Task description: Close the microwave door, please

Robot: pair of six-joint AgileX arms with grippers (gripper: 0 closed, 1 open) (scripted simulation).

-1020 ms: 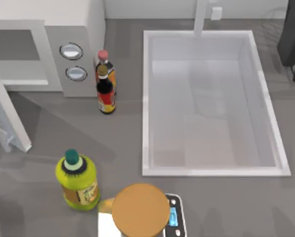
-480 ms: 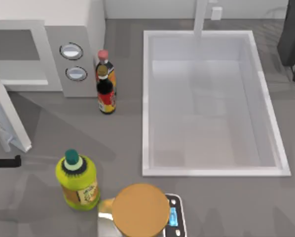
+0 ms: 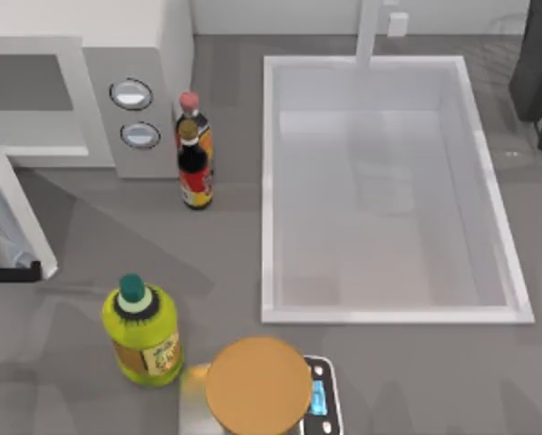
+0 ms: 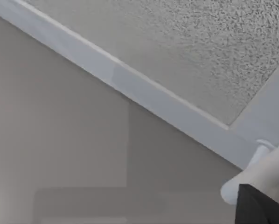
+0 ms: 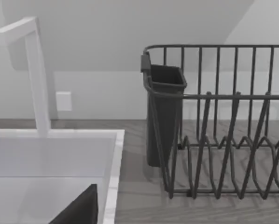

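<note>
The white microwave (image 3: 117, 100) stands at the back left with its cavity open. Its door (image 3: 13, 213) is swung out toward the table's front, along the left edge of the top view. My left gripper (image 3: 10, 271) comes in from that left edge and sits against the door's free end. In the left wrist view the door's speckled window (image 4: 191, 42) and white frame (image 4: 130, 81) are very close, with a white handle (image 4: 258, 170) beside a black tip of my left gripper (image 4: 263, 207). A dark part of my right gripper (image 5: 79, 210) shows over the sink.
Two sauce bottles (image 3: 194, 159) stand right of the microwave's dials. A yellow-green bottle (image 3: 144, 331) and a round orange disc (image 3: 257, 385) on a scale sit at the front. A large white sink (image 3: 269, 190) with a faucet (image 3: 371, 32) takes the middle; a dark dish rack (image 5: 223, 121) stands beyond.
My left gripper has come into the top view from the left edge and moved up against the door's free end. The door itself stands much as before.
</note>
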